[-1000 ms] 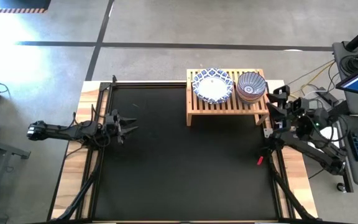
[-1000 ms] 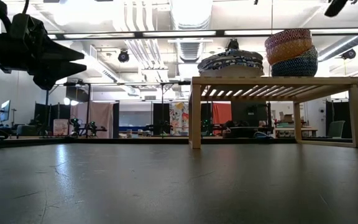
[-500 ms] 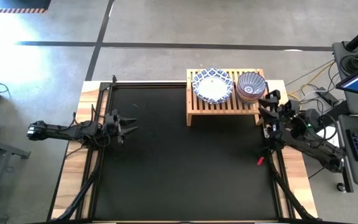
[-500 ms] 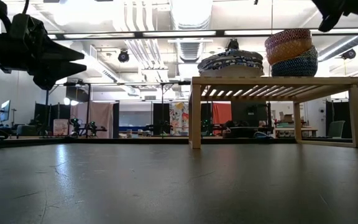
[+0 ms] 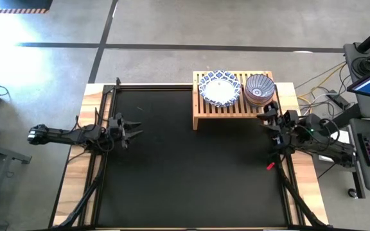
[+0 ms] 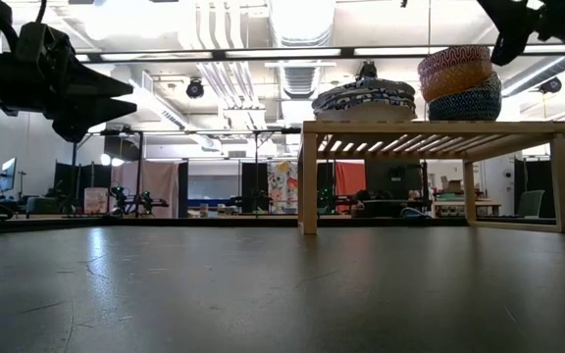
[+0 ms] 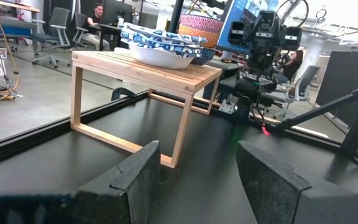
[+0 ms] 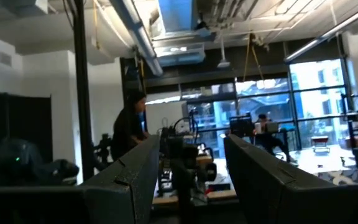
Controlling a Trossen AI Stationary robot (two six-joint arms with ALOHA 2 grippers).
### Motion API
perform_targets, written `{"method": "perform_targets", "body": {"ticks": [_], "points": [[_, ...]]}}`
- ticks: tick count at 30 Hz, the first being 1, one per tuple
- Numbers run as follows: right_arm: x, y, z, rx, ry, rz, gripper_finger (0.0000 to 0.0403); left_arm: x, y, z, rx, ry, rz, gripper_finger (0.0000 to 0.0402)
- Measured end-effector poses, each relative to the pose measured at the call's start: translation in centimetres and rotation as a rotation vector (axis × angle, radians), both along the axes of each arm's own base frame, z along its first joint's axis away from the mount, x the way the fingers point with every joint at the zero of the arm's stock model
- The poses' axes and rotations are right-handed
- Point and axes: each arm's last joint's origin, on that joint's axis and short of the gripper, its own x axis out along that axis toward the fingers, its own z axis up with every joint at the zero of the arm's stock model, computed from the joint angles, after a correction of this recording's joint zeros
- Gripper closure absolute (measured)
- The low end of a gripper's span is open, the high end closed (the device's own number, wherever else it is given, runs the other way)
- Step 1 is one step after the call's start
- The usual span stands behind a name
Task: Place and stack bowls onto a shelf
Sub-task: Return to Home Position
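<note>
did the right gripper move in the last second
Yes: the right gripper pulled back from the right end of the shelf to off its front right corner.

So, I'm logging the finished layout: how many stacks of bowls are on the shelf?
2. The white blue-rimmed stack sits on the left part of the shelf; the smaller patterned stack sits beside it toward the right end. Lower bowls in each are partly hidden.

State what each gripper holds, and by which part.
Nothing is held. The left gripper and right gripper both have open jaws with nothing between them; the bowls sit on the shelf.
</note>
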Motion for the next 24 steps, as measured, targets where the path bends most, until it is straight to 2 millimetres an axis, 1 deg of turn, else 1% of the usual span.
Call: {"method": "perform_targets", "body": {"ticks": [4, 11, 16, 24], "points": [[0.4, 0.0, -1.0, -0.005, 0.028, 0.016, 0.0229, 0.0, 0.0, 0.0, 0.0, 0.0, -0.001, 0.0208], [1.5, -0.3, -3.9, -0.016, 0.097, 0.001, 0.0229, 0.0, 0.0, 0.0, 0.0, 0.0, 0.0, 0.0208], [1.7, -0.3, -4.7, -0.008, 0.1, 0.004, 0.0229, 0.0, 0.0, 0.0, 0.0, 0.0, 0.0, 0.0208], [1.7, -0.3, -4.8, -0.049, 0.106, -0.013, 0.0229, 0.0, 0.0, 0.0, 0.0, 0.0, 0.0, 0.0208]]}}
